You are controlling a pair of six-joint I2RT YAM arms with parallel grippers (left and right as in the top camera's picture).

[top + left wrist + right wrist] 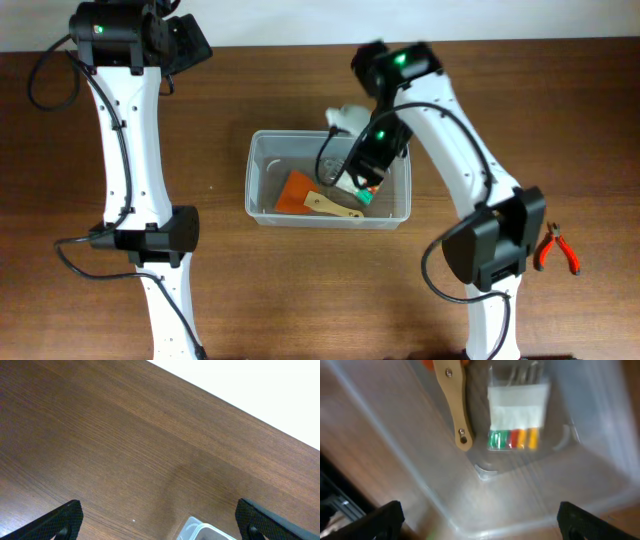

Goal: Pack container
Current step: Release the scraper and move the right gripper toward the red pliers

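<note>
The clear plastic container [262,212] stands mid-table. In it lie an orange scraper with a wooden handle [318,200] and a clear packet of small tools with green, red and yellow ends [364,195]. My right gripper [365,170] hangs open over the container's right half, well above the packet [517,410], which lies free on the floor beside the wooden handle [452,400]. Nothing is between the right fingers [382,520]. My left gripper [185,40] is open at the far left back, over bare table, with only a container corner [200,532] in its view.
A white part of my right arm shows over the container's back wall. Red-handled pliers [556,247] lie on the table at the right, beyond my right arm's base. The brown table [125,450] ends at its back edge near my left gripper.
</note>
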